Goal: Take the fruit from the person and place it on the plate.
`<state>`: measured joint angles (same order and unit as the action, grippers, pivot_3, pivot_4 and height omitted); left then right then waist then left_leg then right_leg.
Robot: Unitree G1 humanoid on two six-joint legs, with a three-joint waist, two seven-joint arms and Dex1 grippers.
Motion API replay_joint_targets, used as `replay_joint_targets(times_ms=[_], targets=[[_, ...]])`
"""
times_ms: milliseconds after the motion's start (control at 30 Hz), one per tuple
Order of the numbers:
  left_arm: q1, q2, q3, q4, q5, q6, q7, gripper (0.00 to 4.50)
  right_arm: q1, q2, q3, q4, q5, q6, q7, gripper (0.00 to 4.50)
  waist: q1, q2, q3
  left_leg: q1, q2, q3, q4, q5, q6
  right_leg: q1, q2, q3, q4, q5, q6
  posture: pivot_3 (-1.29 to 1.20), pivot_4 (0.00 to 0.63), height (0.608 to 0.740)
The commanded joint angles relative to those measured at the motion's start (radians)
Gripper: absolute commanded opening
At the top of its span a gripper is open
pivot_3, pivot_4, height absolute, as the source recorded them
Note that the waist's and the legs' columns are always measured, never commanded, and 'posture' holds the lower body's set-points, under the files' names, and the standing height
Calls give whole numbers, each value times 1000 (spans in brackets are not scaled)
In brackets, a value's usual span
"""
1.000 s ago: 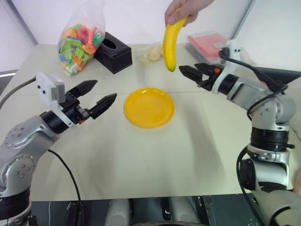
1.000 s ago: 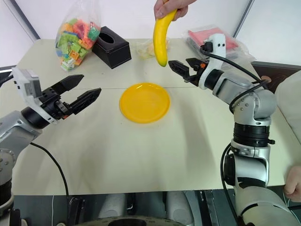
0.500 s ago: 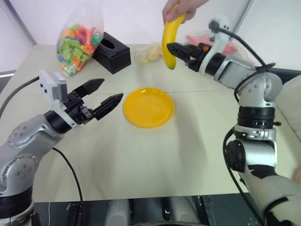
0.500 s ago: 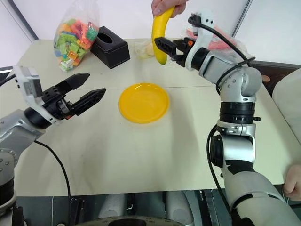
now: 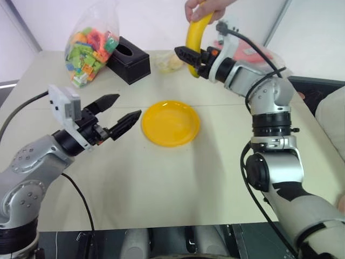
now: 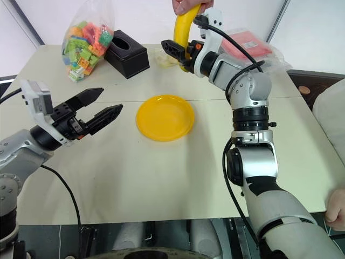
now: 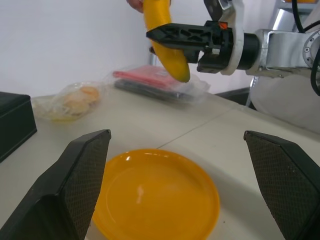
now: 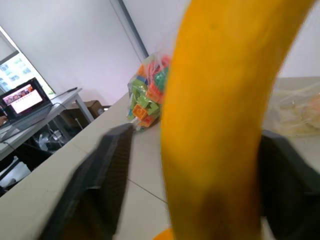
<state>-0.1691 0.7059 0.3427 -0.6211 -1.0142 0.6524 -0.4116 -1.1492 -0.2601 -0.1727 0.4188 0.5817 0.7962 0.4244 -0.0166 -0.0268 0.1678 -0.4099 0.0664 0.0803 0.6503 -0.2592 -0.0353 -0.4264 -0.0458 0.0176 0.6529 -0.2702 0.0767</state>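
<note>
Person's hand point(image 5: 207, 9) cut by the frame edge at 12 o'clock in the head views; forearm not visible. Banana point(image 8: 225, 115) runs out of the right wrist view at both ends, and the black fingers point(image 8: 102, 185) flanking it are blurred, so contact cannot be told. Contents of the clear bag point(image 7: 72, 102) at 9 o'clock in the left wrist view too small to tell.

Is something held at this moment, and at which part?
The person's hand holds the banana at its upper end. The right gripper has its fingers around its lower part. The left gripper holds nothing.
</note>
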Motion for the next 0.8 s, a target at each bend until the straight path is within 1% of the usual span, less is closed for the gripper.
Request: replay_joint_targets(times_ms=[33,67,233,367,433,500,567,700,800], targets=[[0,3,30,-34,-3,-16,5,4500,-45,3,-14,-11,0,-26,19,1739,0,0,0,0,0,0,0,0,0,0,0,0,0,0,0,0,150,740],[1,3,32,-36,-4,-17,6,4500,-44,5,-14,-13,0,-27,23,1422,0,0,0,0,0,0,0,0,0,0,0,0,0,0,0,0,150,740],[3,1,35,-35,-5,-18,10,4500,-38,10,-13,-34,0,-13,31,1395,-1,0,0,0,0,0,0,0,0,0,0,0,0,0,0,0,150,740],[10,1,37,-34,-2,-20,9,4500,6,-5,32,-85,-31,-8,49,1395,-2,0,0,0,0,0,0,0,0,0,0,0,0,0,0,0,150,740],[24,1,56,-31,-8,-19,19,4500,66,18,43,-131,-30,45,4,1395,-2,0,0,0,0,0,-1,0,0,0,0,0,0,0,0,0,150,740],[62,6,98,-27,-13,-14,26,4500,165,45,74,-234,-7,144,-29,1395,-3,0,0,0,0,0,-1,0,0,-1,0,0,0,0,0,0,150,740],[98,16,135,-35,-22,-9,24,4500,236,83,73,-315,16,232,-85,1395,-4,0,0,0,1,0,-2,0,0,-1,0,0,0,0,0,0,150,740],[138,25,168,-58,-50,2,27,4500,322,127,73,-410,24,335,-148,1395,-2,0,0,-1,1,0,-1,0,0,-2,0,0,1,0,0,0,150,740],[172,36,183,-81,-72,13,33,4500,409,141,118,-457,-6,374,-175,1395,0,0,-1,-1,0,0,-1,0,0,-2,0,0,0,0,0,0,150,740]])
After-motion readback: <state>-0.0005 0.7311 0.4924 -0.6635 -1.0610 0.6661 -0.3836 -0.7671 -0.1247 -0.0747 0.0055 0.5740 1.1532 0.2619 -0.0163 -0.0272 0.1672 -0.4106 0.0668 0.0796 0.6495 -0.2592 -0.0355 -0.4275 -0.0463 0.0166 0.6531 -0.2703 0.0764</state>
